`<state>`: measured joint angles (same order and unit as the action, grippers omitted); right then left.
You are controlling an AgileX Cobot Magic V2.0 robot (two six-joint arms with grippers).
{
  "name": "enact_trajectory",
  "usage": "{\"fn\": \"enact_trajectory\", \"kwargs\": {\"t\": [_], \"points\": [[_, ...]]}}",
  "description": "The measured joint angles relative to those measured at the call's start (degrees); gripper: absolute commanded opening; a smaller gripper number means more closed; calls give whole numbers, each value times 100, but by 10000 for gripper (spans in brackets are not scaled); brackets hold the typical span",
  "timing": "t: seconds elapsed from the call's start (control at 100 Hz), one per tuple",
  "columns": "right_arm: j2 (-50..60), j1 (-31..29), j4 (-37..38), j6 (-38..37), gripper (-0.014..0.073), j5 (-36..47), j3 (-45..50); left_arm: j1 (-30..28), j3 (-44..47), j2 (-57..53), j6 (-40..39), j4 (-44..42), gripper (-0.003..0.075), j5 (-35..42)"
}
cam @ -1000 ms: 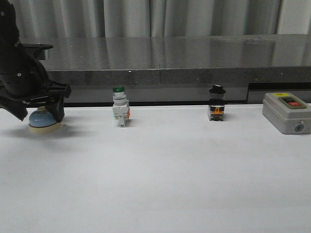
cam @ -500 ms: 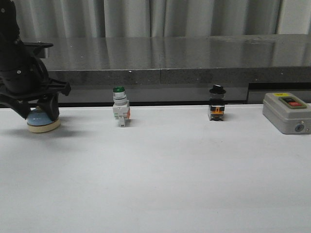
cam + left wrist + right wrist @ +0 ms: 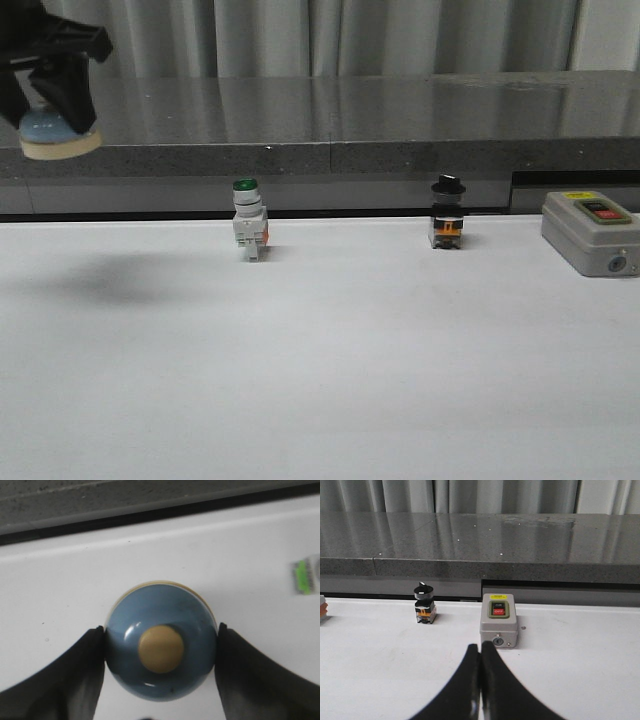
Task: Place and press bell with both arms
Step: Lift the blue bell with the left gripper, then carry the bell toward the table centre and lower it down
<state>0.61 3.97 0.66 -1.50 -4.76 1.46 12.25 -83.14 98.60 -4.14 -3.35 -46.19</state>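
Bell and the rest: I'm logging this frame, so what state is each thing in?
bell: gripped, lifted off the table
left gripper: shut on the bell
right gripper: shut, empty
green-capped switch: upright on table
black-knob switch: upright on table
grey box: resting on table

Front view: left gripper (image 3: pixel 48 75) at 10 o'clock, cut by the top and left edges; only its lower part shows, arm out of frame. It hides the top of the bell (image 3: pixel 58 135); only lower dome and cream base visible.

Grey box (image 3: pixel 590 232) at 3 o'clock, clipped by the right edge; label text too small to read.

Left wrist view: both fingers (image 3: pixel 60 680) cut by the bottom edge. Blurred green-and-white object (image 3: pixel 306 574) at 3 o'clock, clipped by the edge.

Right wrist view: fingers (image 3: pixel 465 687) run off the bottom. An orange-and-white item (image 3: pixel 322 608) at 9 o'clock, mostly cut off, unidentifiable.
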Motion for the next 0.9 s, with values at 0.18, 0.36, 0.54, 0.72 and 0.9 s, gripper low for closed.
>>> {"fn": "enact_trajectory", "kwargs": {"t": [0.18, 0.36, 0.54, 0.72, 0.9], "points": [[0, 0, 0, 0, -60, 0, 0, 603, 0, -261, 194, 157, 185, -54], [0, 0, 0, 0, -60, 0, 0, 1308, 0, -196, 207, 226, 185, 67], [0, 0, 0, 0, -60, 0, 0, 1942, 0, 40, 207, 286, 185, 517], [0, 0, 0, 0, -60, 0, 0, 2351, 0, 509, 207, 335, 185, 810], [0, 0, 0, 0, -60, 0, 0, 2493, 0, 1002, 210, 335, 185, 1052]]}}
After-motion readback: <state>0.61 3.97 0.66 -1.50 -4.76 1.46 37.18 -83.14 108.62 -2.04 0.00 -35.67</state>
